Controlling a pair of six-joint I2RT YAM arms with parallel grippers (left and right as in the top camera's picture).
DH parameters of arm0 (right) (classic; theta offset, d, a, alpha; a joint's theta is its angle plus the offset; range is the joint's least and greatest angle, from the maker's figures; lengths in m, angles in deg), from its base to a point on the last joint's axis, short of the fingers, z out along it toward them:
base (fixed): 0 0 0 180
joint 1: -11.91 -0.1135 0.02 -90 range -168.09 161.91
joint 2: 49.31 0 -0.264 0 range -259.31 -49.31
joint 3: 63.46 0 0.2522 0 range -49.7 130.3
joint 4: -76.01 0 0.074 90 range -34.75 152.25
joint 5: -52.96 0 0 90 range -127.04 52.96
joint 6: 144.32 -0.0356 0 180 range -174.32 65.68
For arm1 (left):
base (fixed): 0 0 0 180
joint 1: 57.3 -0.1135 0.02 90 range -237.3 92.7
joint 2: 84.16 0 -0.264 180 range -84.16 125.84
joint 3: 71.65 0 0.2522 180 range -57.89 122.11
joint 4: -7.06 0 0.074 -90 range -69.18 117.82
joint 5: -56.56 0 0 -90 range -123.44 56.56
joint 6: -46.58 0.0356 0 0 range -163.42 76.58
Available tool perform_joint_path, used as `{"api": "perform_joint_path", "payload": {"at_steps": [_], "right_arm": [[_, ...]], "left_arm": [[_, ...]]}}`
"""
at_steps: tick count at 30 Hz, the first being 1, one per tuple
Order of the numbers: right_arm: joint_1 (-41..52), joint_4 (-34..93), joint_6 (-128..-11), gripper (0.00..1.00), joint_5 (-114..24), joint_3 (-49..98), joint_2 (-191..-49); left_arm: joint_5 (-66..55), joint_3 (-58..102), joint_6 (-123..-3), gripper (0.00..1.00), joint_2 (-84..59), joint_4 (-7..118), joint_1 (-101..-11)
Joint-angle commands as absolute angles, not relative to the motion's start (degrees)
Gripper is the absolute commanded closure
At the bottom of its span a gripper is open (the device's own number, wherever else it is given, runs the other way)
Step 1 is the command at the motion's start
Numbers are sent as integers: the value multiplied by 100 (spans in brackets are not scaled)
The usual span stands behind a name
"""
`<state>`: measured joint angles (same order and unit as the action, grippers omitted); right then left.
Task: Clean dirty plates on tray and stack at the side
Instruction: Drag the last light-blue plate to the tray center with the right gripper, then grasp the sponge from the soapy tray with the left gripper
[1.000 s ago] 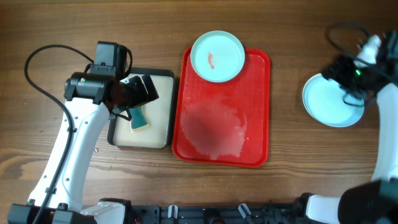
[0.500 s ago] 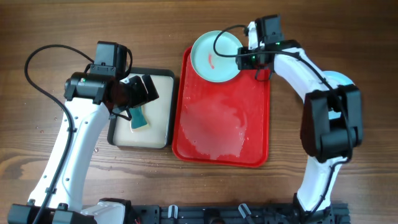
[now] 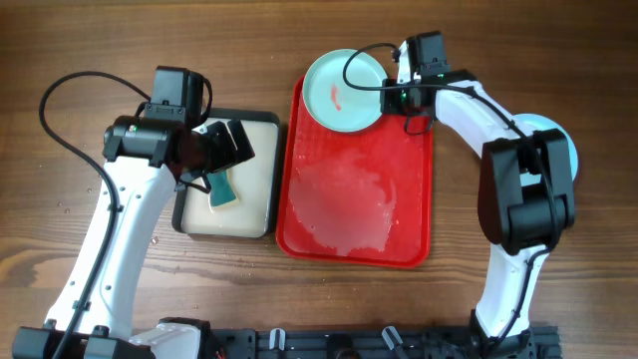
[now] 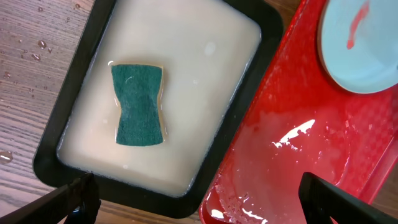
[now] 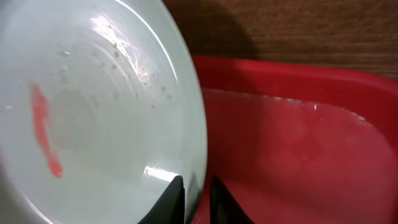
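Observation:
A pale blue plate (image 3: 341,90) (image 5: 93,112) with a red smear lies across the far rim of the red tray (image 3: 399,189) (image 5: 298,137). My right gripper (image 3: 391,97) (image 5: 198,196) is shut on the plate's right rim, one finger inside and one outside. Another pale blue plate (image 3: 538,125) lies on the table to the right, mostly hidden by the right arm. My left gripper (image 3: 227,148) (image 4: 202,202) hangs open over the cream tray, holding nothing.
A black-rimmed cream tray (image 3: 249,204) (image 4: 193,93) stands left of the red tray, with a green sponge (image 3: 221,189) (image 4: 138,104) lying in it. The red tray's floor is wet and glossy. Water drops dot the wooden table at the left.
The right arm swung from the plate at the far right over to the plate on the tray. Its jaws then narrowed onto that plate's rim. The left arm has not moved.

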<state>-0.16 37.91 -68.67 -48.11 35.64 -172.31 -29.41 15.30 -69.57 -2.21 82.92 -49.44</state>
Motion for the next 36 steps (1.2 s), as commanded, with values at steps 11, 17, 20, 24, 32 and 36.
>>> {"api": "perform_joint_path", "payload": {"at_steps": [11, 17, 20, 24, 32, 36], "right_arm": [[1, 687, -7328, 96, -4175, 3492, -15518], [-43, 202, -8181, 96, -4666, 2401, -15375], [-58, 906, -8307, 95, -5558, 1470, -15343], [-117, 1033, -8174, 88, -5652, 1265, -14538], [-217, 821, -6152, 60, -4946, 1383, -11922], [-215, 759, -6133, 55, -4922, 1368, -12156]], "left_arm": [[-2897, 1530, -6931, 0, -225, 8297, -4981], [-2897, 1530, -6931, 0, -225, 8295, -4981], [-2893, 1530, -6933, 0, -225, 8303, -4981], [-2895, 1530, -6931, 0, -225, 8312, -4981], [-3677, 1502, -7727, 0, 278, 8413, -4981], [-3841, 857, -8037, 48, 1191, 7593, -4981]]}}
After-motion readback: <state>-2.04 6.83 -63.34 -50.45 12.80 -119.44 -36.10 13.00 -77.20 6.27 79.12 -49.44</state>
